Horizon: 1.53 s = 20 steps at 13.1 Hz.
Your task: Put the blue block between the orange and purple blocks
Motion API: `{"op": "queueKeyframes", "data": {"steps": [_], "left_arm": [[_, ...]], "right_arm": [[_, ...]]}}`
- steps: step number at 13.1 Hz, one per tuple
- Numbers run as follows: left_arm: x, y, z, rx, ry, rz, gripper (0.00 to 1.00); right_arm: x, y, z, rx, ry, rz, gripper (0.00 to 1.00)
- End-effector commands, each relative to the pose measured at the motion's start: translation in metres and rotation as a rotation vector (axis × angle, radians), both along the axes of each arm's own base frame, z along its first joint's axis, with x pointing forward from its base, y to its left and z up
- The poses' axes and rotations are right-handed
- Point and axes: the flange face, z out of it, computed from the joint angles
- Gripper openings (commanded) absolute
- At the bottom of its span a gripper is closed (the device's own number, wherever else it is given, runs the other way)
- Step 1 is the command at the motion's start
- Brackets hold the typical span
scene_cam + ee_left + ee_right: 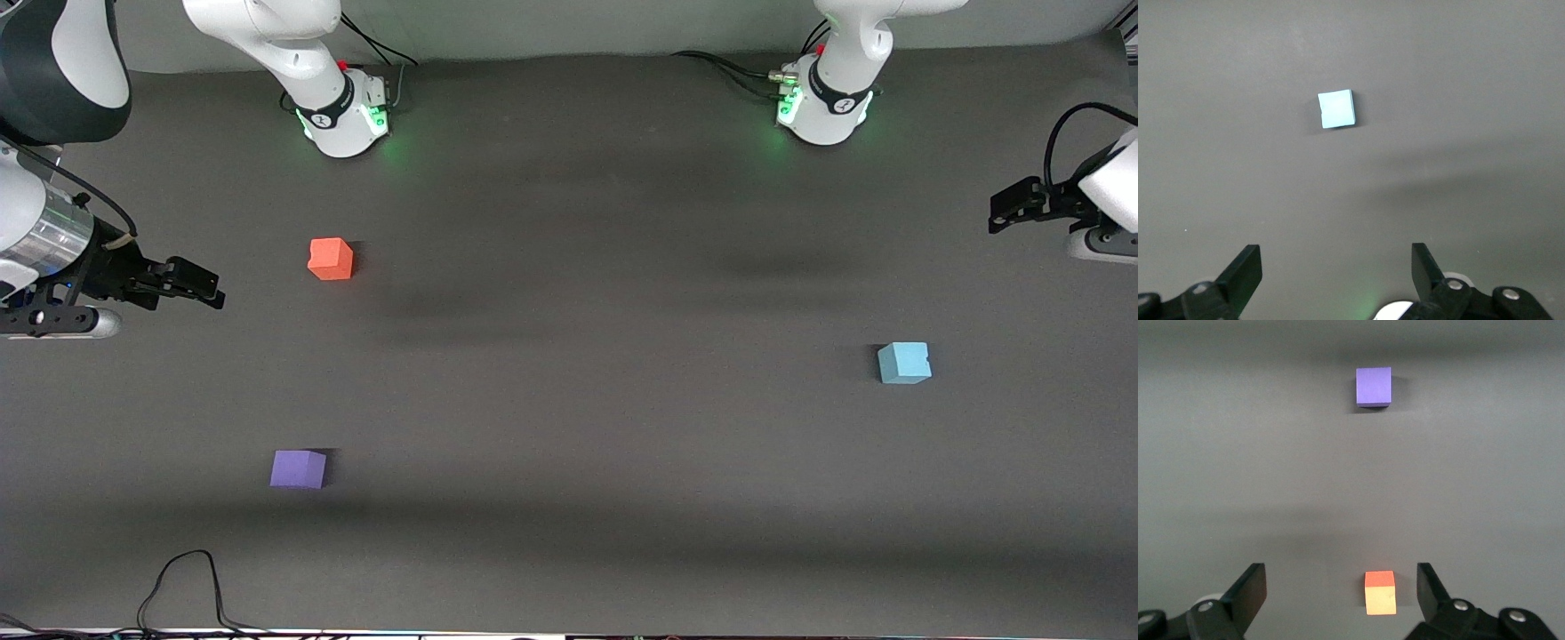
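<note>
The blue block (903, 363) lies on the dark table toward the left arm's end; it also shows in the left wrist view (1336, 109). The orange block (331, 259) and the purple block (298, 468) lie toward the right arm's end, the purple one nearer the front camera. Both show in the right wrist view, orange (1380, 592) and purple (1373, 386). My left gripper (1009, 209) is open and empty, up in the air at the left arm's end of the table. My right gripper (191, 286) is open and empty, up in the air at the right arm's end.
The two arm bases (348, 116) (822, 107) stand along the table's edge farthest from the front camera. A black cable (191, 582) loops onto the table at the edge nearest the front camera, near the purple block.
</note>
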Motion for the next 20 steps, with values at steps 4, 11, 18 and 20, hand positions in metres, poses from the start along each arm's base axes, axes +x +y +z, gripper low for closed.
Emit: {"op": "queueKeyframes", "data": {"steps": [4, 11, 18, 20], "left_arm": [[0.012, 0.01, -0.111, -0.004, -0.024, -0.018, 1.0], [0.035, 0.023, -0.249, -0.005, -0.061, -0.008, 1.0], [0.051, 0.023, -0.335, -0.007, -0.127, -0.007, 1.0], [0.049, 0.022, -0.349, -0.009, -0.116, 0.002, 1.0]], "right_arm": [[0.003, -0.001, 0.002, -0.001, -0.004, -0.015, 1.0], [0.003, -0.003, 0.001, -0.002, -0.002, -0.018, 1.0], [0.003, -0.003, 0.001, -0.002, -0.002, -0.018, 1.0], [0.003, -0.004, 0.001, -0.002, -0.002, -0.02, 1.0]]}}
